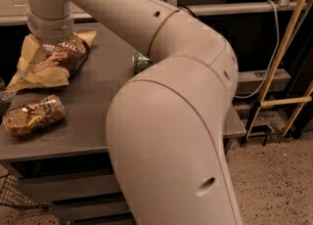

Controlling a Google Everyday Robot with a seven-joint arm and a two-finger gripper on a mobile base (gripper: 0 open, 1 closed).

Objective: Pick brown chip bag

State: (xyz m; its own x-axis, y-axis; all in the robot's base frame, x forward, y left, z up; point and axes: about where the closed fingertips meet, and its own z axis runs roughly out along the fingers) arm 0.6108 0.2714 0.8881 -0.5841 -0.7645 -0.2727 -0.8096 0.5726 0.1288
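The brown chip bag [61,60] lies at the table's far left, with a dark brown middle and pale tan ends, crumpled. My gripper [51,37] is right above the bag's upper part, at the end of the beige wrist that comes down from the top left. The wrist cuff hides it where it meets the bag. The bag rests on the table and does not hang from the gripper.
A shiny gold-brown can [33,115] lies on its side near the grey table's [83,121] front left edge. A green can [141,62] peeks out behind my arm's large elbow, which covers the table's right half. A yellow ladder frame [286,62] stands at the right.
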